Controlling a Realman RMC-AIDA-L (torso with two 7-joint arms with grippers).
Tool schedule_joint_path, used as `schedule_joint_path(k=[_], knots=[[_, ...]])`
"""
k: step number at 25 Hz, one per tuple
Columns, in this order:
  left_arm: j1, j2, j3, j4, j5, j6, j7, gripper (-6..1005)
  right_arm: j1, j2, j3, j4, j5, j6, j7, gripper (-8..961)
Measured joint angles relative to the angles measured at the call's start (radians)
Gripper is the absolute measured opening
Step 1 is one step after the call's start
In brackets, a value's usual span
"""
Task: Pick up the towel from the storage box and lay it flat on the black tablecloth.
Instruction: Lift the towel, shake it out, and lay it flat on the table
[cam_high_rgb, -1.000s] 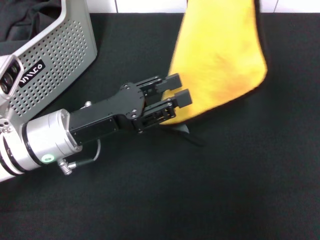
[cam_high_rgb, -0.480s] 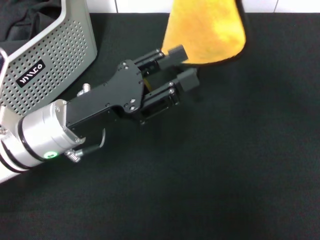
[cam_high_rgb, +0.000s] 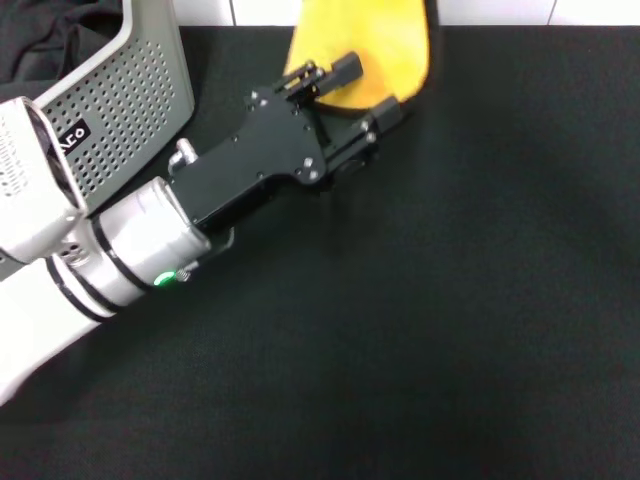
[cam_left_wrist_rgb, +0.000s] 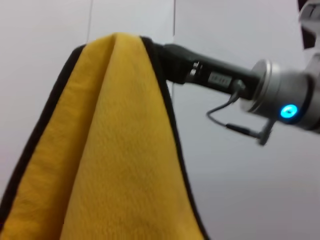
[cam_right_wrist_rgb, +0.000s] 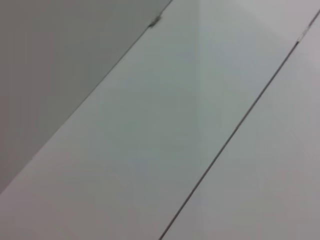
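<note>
The towel (cam_high_rgb: 365, 45) hangs in the air over the far edge of the black tablecloth (cam_high_rgb: 450, 300), yellow face showing, its upper part cut off by the head view's top. In the left wrist view the towel (cam_left_wrist_rgb: 115, 150) drapes down from a peak, thin black trim running along both its edges. At that peak the right gripper (cam_left_wrist_rgb: 165, 52) is pinching the towel; the fingers themselves are hidden under the cloth, with the dark wrist and a silver arm segment bearing a blue light extending away from it.

The left gripper (cam_high_rgb: 362, 92) is raised above the tablecloth near the far edge, its fingers spread, reaching at the towel's lower hem; whether they touch the cloth cannot be told.

The box (cam_high_rgb: 130, 100) stands at the tablecloth's far left corner, perforated wall and black label facing the camera, a dark cloth (cam_high_rgb: 50, 35) lying inside it.
</note>
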Motion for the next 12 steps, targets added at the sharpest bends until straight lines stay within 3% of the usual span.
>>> schedule_joint_path(k=[12], knots=[[0.095,0.000,0.488,0.145,-0.669,-0.154,0.563,604,0.045,0.003,-0.043,0.005,0.000,-0.120,0.016,11]])
